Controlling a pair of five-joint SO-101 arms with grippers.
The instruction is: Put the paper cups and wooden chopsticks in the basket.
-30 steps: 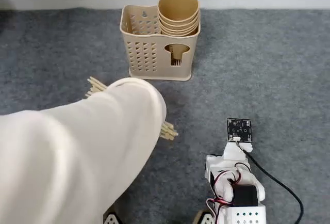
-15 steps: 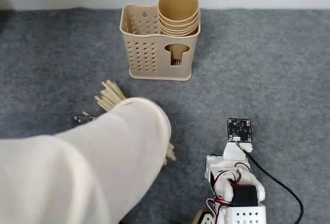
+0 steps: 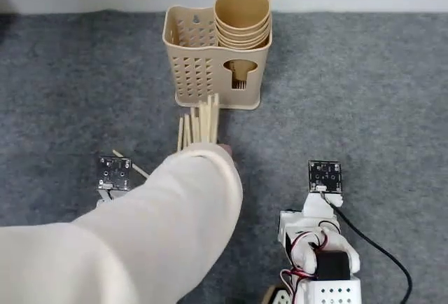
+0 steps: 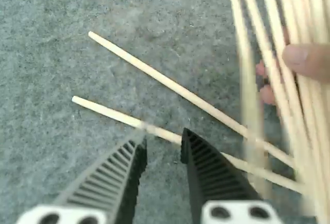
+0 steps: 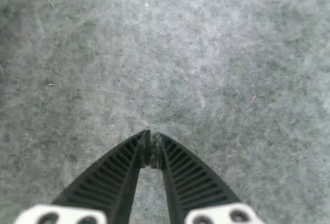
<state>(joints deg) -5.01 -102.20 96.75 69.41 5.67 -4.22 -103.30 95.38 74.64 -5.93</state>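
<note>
A beige perforated basket (image 3: 210,59) stands at the back, with a stack of paper cups (image 3: 242,11) in its right compartment. A person's hand (image 4: 308,59), sleeve (image 3: 140,234) reaching in from the lower left, holds a bundle of wooden chopsticks (image 3: 199,122) that points at the basket's front wall. Two loose chopsticks (image 4: 170,87) lie on the carpet. My left gripper (image 4: 164,140) is open just above one of them, beside the held bundle (image 4: 289,79). My right gripper (image 5: 151,135) is shut on nothing, low over bare carpet at the front right.
Grey carpet (image 3: 364,101) covers the table. The left arm's wrist (image 3: 114,173) sits by the sleeve, with a loose chopstick (image 3: 137,169) beside it. The right arm (image 3: 318,244) and its cable (image 3: 378,248) are at the front right.
The person's hand gathered the chopsticks and swung the bundle from lying slantwise at the left to pointing at the basket. The sleeve drew back, uncovering the left wrist. The right arm stayed still.
</note>
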